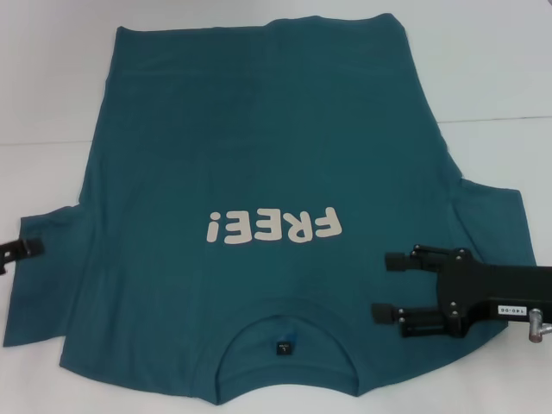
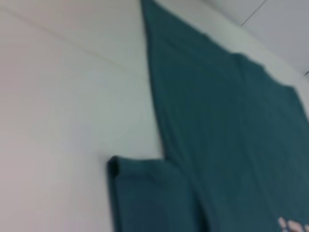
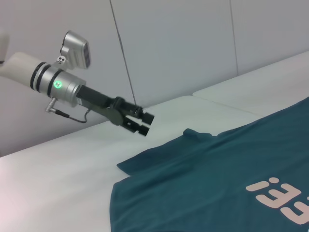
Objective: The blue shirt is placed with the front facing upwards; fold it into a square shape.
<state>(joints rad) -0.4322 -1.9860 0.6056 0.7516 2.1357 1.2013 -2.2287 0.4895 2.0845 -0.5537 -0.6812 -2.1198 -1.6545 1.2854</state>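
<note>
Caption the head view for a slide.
Blue shirt spread flat, lettering up; right gripper open over its shoulder, left gripper at the opposite sleeve.

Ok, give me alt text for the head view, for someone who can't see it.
A blue shirt lies flat and face up on a white table, collar nearest the camera. The right gripper, jaws open, sits over the shirt's shoulder, and the left gripper is at the opposite sleeve's edge.
</note>
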